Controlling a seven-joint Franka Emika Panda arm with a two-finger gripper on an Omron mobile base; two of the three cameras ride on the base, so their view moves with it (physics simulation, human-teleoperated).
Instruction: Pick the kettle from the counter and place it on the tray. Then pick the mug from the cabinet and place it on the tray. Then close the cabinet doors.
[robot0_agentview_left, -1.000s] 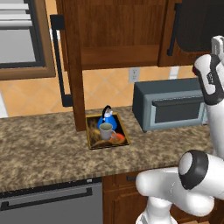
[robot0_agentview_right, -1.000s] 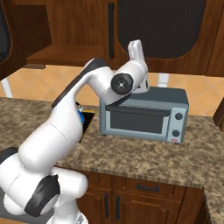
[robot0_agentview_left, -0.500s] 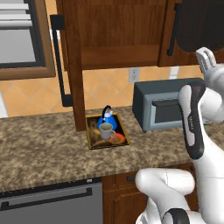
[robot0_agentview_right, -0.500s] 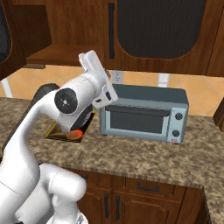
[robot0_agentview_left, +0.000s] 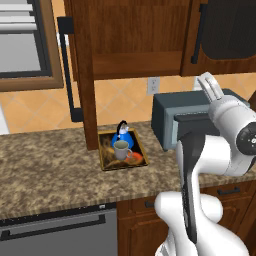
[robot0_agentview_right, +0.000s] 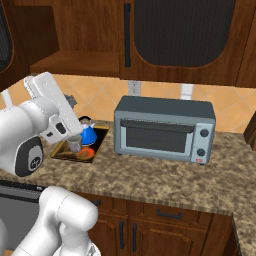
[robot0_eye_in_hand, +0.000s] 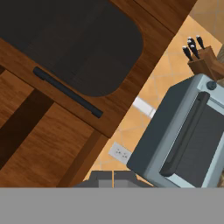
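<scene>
Swinging across in front of the toaster oven, the arm has folded over the last second from a raised reach at the right of that oven to a bent pose nearer the base, and the gripper now points upward beside the oven's top with its fingers pressed together on nothing. That shift suggests the carrying work is finished and only the doors remain. Left of the toaster oven, on the counter, sits one tray, and on it stand one kettle and one mug, the mug just in front of the kettle and touching or nearly touching it; both placements look done. Above and left of the toaster oven the cabinet is open, its wooden shelf bare as far as can be seen. Two cabinet doors can be counted: one swung out edge-on directly above the tray's left side, with its black bar handle showing, and one above the toaster oven with a dark arched panel, which appears shut. In the hand view that panelled door and its bar handle sit just over the toaster oven, so I judge the next move to be reaching the open door and pushing it closed
</scene>
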